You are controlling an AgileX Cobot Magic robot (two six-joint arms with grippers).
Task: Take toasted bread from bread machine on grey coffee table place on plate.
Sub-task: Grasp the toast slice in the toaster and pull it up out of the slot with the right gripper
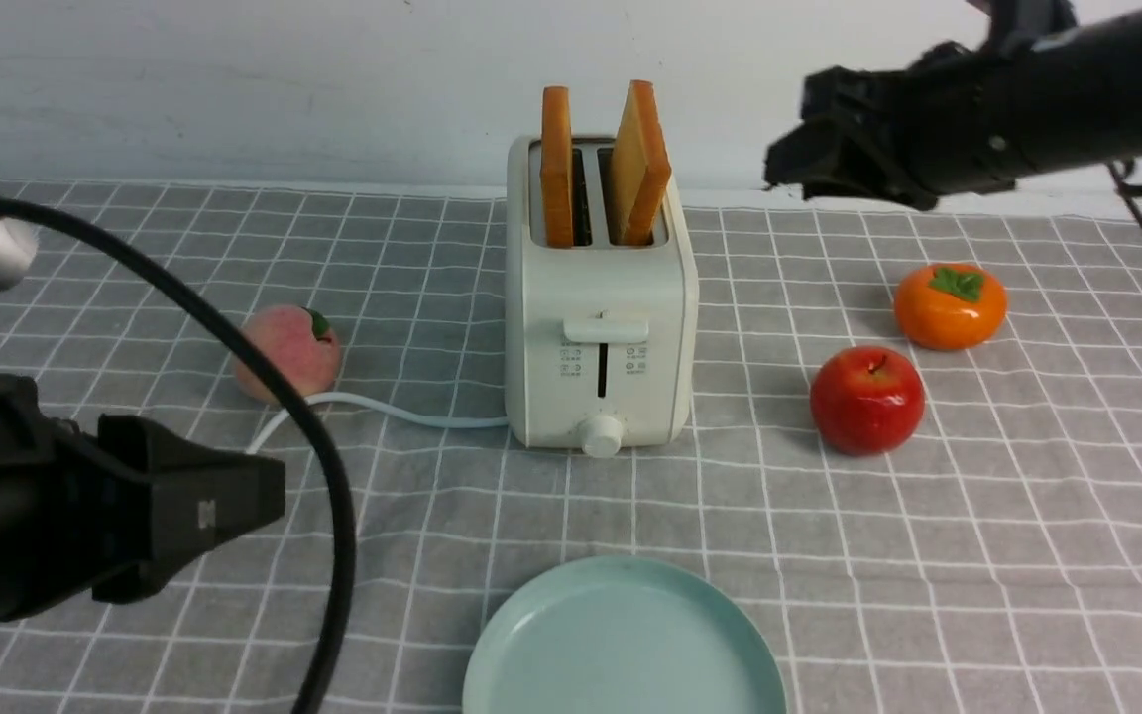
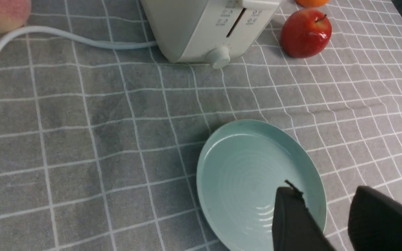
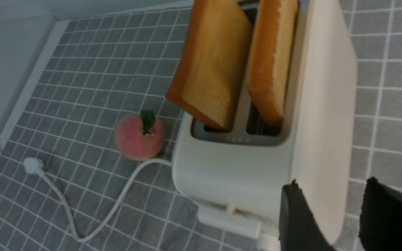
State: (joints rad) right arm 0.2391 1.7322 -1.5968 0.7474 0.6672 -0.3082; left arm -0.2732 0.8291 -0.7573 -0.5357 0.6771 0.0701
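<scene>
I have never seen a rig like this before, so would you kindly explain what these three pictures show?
This is a robot with two arms, each ending in a two-fingered gripper. The front view looks forward from between the arms: left arm on the left, right arm on the right. The other two pictures come from cameras on the wrists, so the fingertips poke into them.

On the grey cloth stand a toaster with two slices of toast sticking up, a plate, a peach, an apple and a persimmon. The left gripper and right gripper are both open and hold nothing.
</scene>
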